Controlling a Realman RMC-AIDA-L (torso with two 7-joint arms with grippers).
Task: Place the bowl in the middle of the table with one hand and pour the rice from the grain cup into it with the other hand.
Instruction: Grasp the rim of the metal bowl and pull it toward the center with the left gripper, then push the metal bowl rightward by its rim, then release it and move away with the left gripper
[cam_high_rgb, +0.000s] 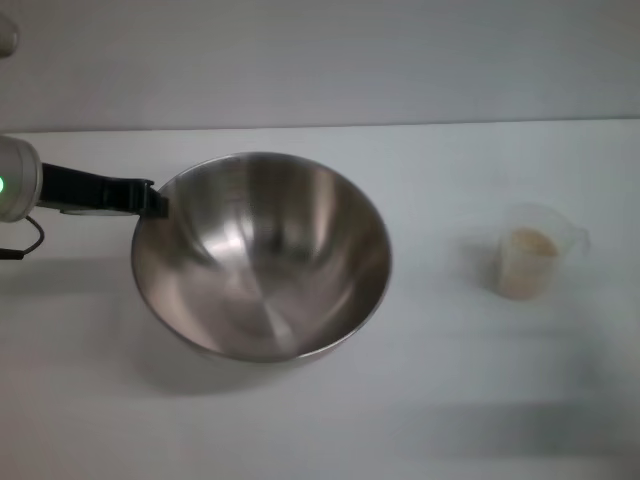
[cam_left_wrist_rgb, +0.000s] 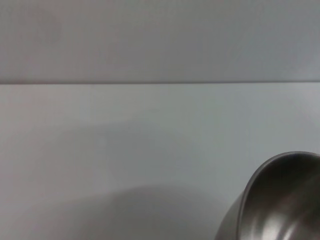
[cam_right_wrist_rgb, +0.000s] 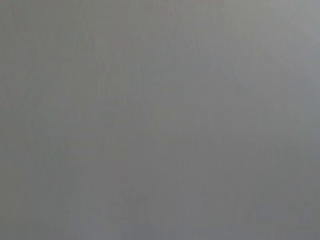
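The large steel bowl is left of the middle of the white table, tilted, with a shadow under it. My left gripper reaches in from the left and is shut on the bowl's left rim. The bowl's rim also shows in the left wrist view. The small clear grain cup stands upright to the right, apart from the bowl, holding pale rice. My right gripper is out of view; the right wrist view shows only a plain grey surface.
The table's far edge meets a plain grey wall. A black cable hangs by the left arm at the left edge.
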